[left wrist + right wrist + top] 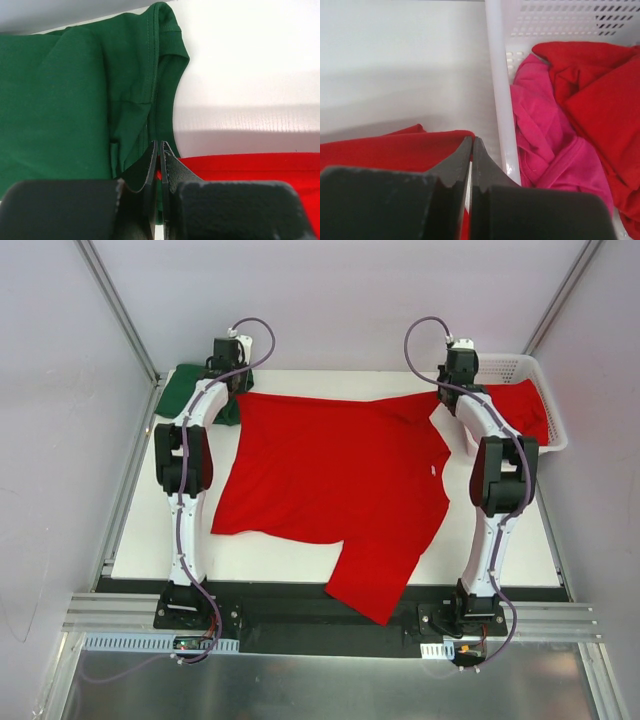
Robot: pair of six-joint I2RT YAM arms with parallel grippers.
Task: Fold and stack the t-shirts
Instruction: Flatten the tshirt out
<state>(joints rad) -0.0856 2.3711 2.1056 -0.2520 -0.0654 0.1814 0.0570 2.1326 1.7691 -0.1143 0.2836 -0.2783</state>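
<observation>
A bright red t-shirt (330, 470) lies spread across the white table, one sleeve hanging over the near edge. My left gripper (236, 385) is at its far left corner, shut on the red hem (250, 167); the jaws (160, 145) pinch red cloth. A dark green t-shirt (185, 388) lies bunched just beside it and fills the left of the left wrist view (60, 100). My right gripper (455, 382) is at the far right corner, shut (472, 140) on the red shirt's edge (385, 147).
A white lattice basket (515, 360) stands at the far right corner, its rim (497, 90) close beside my right fingers. It holds a pink t-shirt (540, 130) and another red one (600, 90). Grey walls enclose the table.
</observation>
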